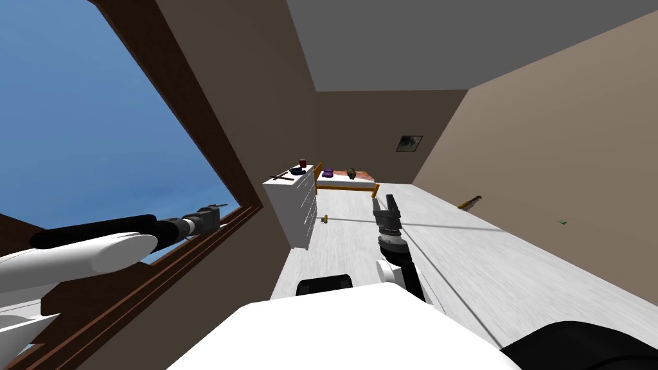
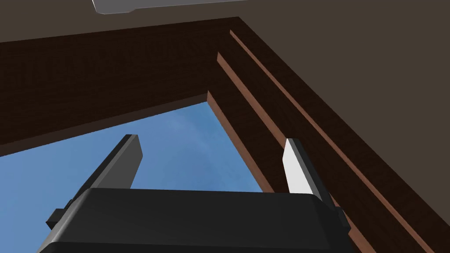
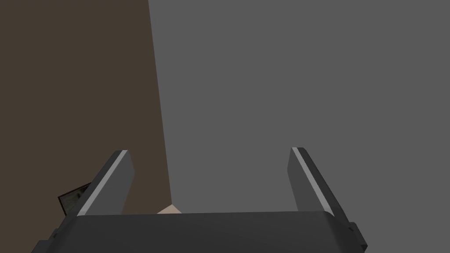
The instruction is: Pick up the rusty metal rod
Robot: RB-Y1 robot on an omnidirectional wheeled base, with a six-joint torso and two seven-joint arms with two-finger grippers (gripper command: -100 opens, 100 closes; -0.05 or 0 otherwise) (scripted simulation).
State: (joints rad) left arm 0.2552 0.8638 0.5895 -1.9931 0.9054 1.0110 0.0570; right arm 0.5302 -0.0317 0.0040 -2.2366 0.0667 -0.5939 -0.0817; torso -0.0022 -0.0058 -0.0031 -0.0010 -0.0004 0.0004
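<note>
Close at our left, the left claw (image 2: 212,140) reaches out beside the brown window frame (image 1: 204,128), its fingers spread wide with nothing between them. Ahead of us the right claw (image 3: 210,151) is raised over the pale floor (image 1: 488,257), likewise wide open and holding nothing.

Farther on, a small yellow thing (image 1: 325,219) lies on the floor just beside a white chest of drawers (image 1: 297,212) that stands against the left wall. On the chest's top, near its near edge, lies the rusty metal rod (image 1: 281,175), thin, dark and flat, well apart from both claws. Its long axis seems to run roughly along the top's length, one end toward us and the other toward a dark blue thing. A red cup (image 1: 302,164) stands by the far edge, its inside hidden.

Beyond the chest, a bed (image 1: 350,187) carries a purple thing (image 1: 328,173) and a dark round thing (image 1: 351,173).
</note>
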